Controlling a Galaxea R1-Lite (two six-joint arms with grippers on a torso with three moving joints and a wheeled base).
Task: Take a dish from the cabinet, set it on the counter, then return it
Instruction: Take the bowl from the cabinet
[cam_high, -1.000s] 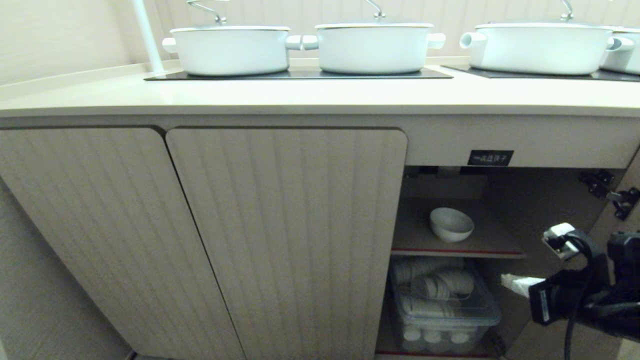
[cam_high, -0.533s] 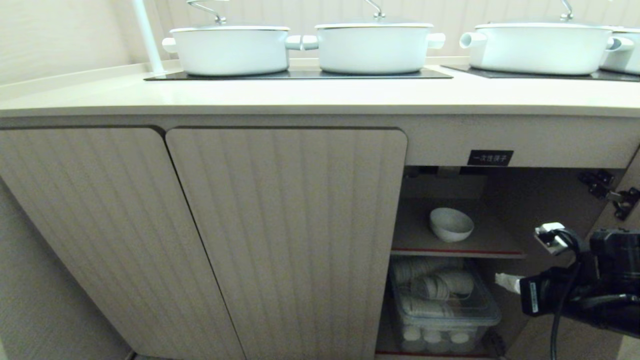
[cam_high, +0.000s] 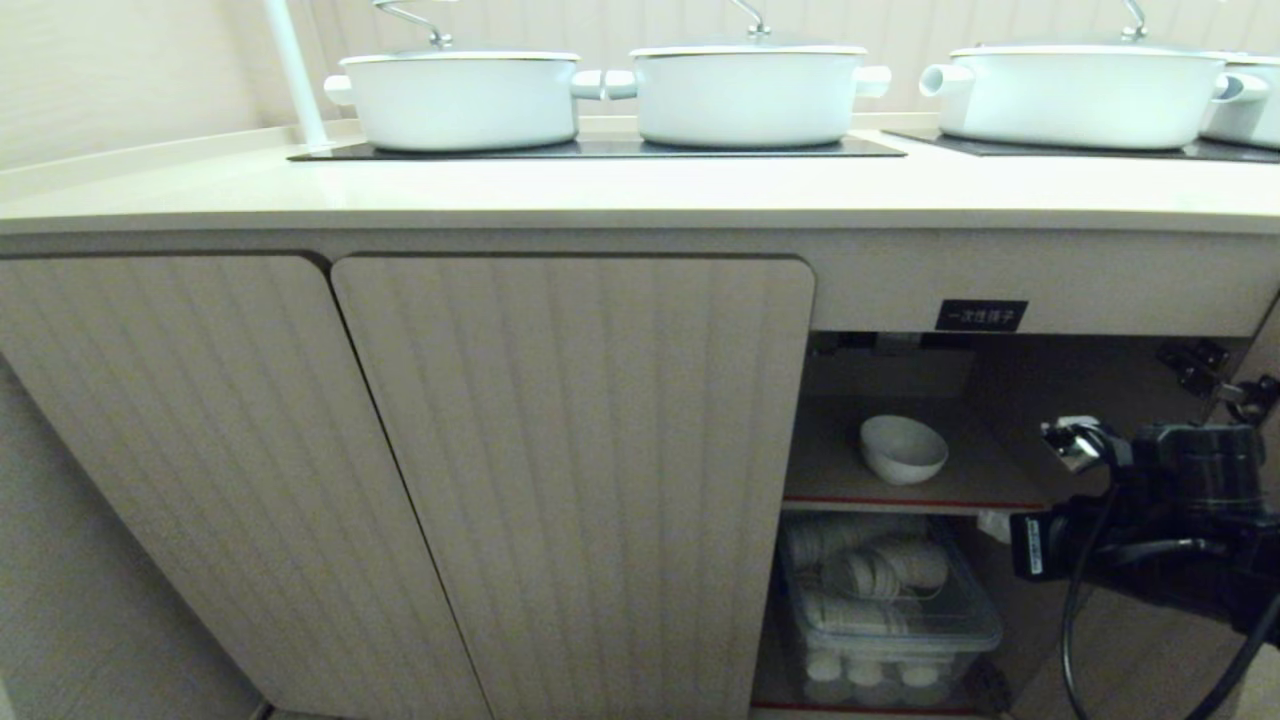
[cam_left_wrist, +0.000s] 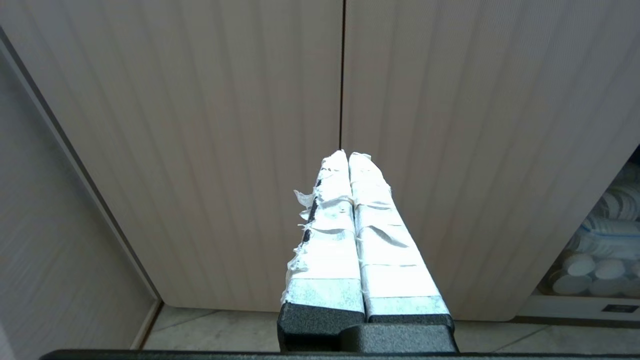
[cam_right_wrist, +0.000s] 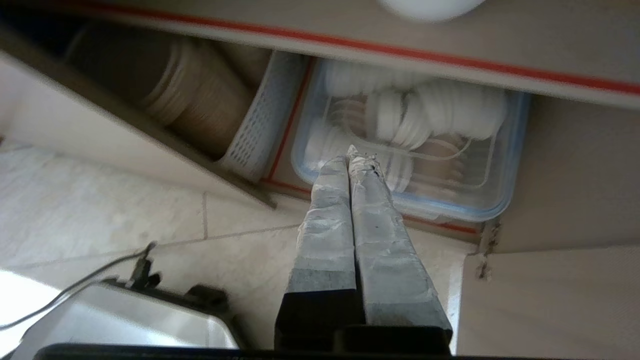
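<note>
R gripper (cam_high: 992, 524) had shifted left and up since a sec ago, now at the mouth of the open cabinet (cam_high: 1000, 420), tips just under the front edge of the inner shelf (cam_high: 920, 500). Its taped fingers (cam_right_wrist: 345, 200) were pressed together, nothing between them; wrist view had them aimed at the clear lidded tub (cam_right_wrist: 480, 200) of white disposables on the bottom level.

Bowl (cam_high: 903, 448) sat upright on the shelf, left of the R arm, not touched.

Both fluted doors (cam_high: 570, 470) to the left were closed. Small black label (cam_high: 980, 315) sat above the opening.

L gripper (cam_left_wrist: 348, 155) was parked low, facing the seam between the closed doors, fingers together, empty.

Countertop (cam_high: 640, 190) carried white lidded pots (cam_high: 460, 95) on black glass panels (cam_high: 600, 150); no bowl on it.
</note>
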